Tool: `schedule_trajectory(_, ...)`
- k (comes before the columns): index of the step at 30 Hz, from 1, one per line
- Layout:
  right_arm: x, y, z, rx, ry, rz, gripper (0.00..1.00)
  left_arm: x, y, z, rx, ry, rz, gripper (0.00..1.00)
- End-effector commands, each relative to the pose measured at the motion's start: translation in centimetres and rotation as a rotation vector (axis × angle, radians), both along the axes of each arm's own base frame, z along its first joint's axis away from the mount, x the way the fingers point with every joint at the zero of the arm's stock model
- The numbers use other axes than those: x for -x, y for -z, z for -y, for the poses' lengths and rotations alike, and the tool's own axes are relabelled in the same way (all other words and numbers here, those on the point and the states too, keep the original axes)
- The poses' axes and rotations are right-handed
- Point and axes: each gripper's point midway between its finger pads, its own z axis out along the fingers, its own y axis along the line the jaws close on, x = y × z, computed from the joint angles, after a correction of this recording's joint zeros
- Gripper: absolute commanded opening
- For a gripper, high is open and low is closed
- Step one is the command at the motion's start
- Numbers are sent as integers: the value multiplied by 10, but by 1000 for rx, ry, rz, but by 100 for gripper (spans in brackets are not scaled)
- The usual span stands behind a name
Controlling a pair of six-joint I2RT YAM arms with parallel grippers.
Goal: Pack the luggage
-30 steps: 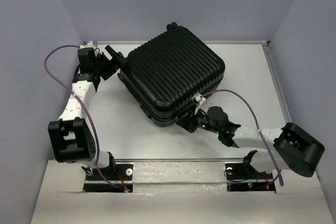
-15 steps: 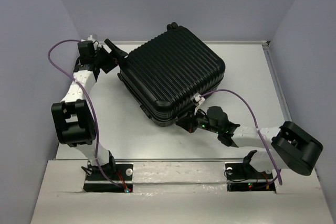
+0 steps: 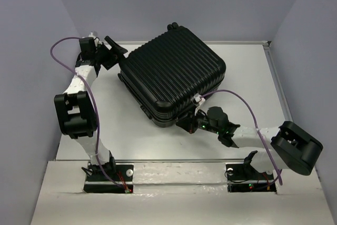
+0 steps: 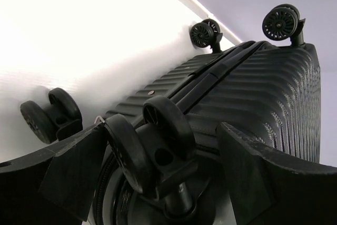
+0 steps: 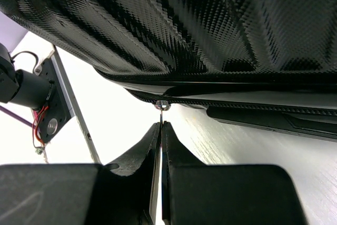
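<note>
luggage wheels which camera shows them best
The left wrist view: all four wheels of the luggage show up close, the nearest sitting inside the open left tool. The top external view shows only one wheel, a small dark bump at the far corner. The right wrist view shows none of them.

A: A white table is seen, brightly lit.
B: It is closed in by pale lavender walls behind the table and at both its sides.
A: A metal strip is laid along the table's near edge.
B: And a low raised rim is noted on the table's right edge.
</note>
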Motion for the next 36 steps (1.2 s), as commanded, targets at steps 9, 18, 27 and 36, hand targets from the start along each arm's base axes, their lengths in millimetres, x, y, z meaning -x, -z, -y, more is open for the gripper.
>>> schedule_trajectory(9, 6, 4, -4, 12, -49, -8, 7, -18, -36, 7, 61, 36, 81, 84)
schedule_trajectory(18, 6, 4, -5, 12, -51, -7, 7, -15, -32, 11, 75, 46, 80, 57)
schedule_trajectory(27, -11, -17, -5, -8, 37, 15, 7, -2, -37, 11, 91, 28, 128, 6)
schedule_trajectory(36, -111, -111, 9, -186, 119, 130, 7, 74, -7, 7, 138, -81, 151, 6)
